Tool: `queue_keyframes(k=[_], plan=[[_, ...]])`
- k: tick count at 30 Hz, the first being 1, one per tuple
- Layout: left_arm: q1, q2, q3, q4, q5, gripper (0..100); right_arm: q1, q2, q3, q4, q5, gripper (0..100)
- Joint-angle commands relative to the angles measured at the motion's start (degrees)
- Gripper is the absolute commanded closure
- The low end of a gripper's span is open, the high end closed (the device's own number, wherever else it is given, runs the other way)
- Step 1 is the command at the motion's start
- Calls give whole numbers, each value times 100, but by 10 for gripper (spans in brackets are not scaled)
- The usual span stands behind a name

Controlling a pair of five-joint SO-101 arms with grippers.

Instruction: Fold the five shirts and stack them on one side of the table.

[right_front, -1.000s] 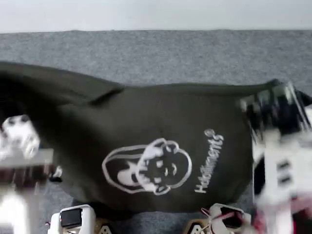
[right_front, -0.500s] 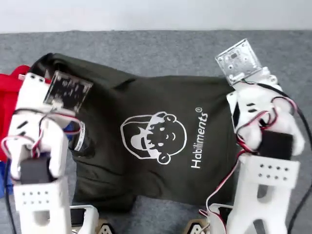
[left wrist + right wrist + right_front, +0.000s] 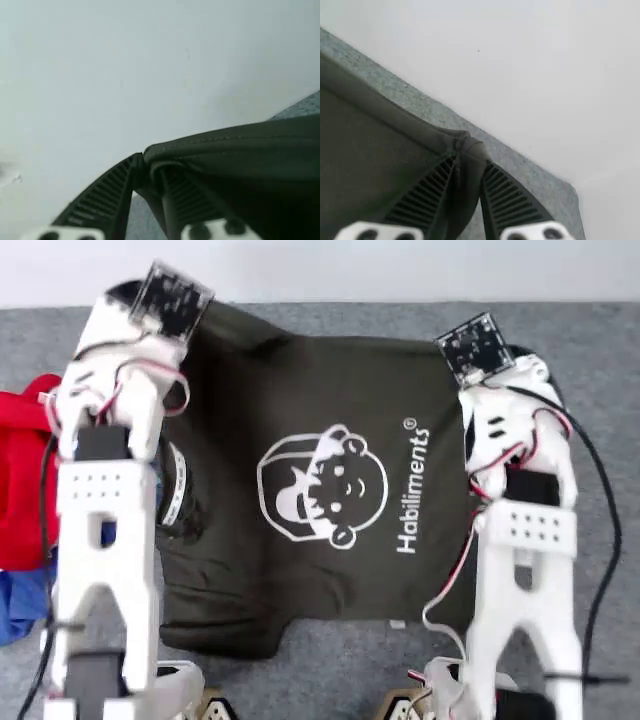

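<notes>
A dark olive shirt (image 3: 320, 490) with a white bear print is spread over the grey table with its far edge held up, print side up. My left gripper (image 3: 147, 167) is shut on the shirt's far left edge (image 3: 240, 145), near the table's back. The left arm (image 3: 110, 480) stretches over the shirt's left side. My right gripper (image 3: 467, 160) is shut on the shirt's far right corner (image 3: 380, 150); the right arm (image 3: 515, 500) runs along the shirt's right side. A sleeve of the shirt lies at the front left (image 3: 220, 625).
A red garment (image 3: 25, 480) and a blue one (image 3: 20, 595) lie at the table's left edge, partly under the left arm. Grey table (image 3: 330, 680) shows at the front and far right. A white wall (image 3: 520, 60) runs behind the table's back edge.
Both arms have carried the shirt's far edge toward the back of the table, spreading it out. The grippers have stayed shut on the cloth.
</notes>
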Motion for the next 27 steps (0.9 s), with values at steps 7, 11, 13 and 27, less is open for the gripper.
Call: queue_keyframes(k=[7, 11, 13, 27], plan=[[501, 1231, -1692, -141, -782, 987, 84, 1385, -1749, -198, 62, 988], [545, 1231, -1701, 325, -818, 987, 92, 1464, -1793, -66, 167, 988], [510, 1231, -1701, 651, -818, 987, 57, 1464, -1802, 391, 369, 988], [360, 607, -1763, 4774, -818, 987, 92, 848, -1802, 4145, 677, 988]])
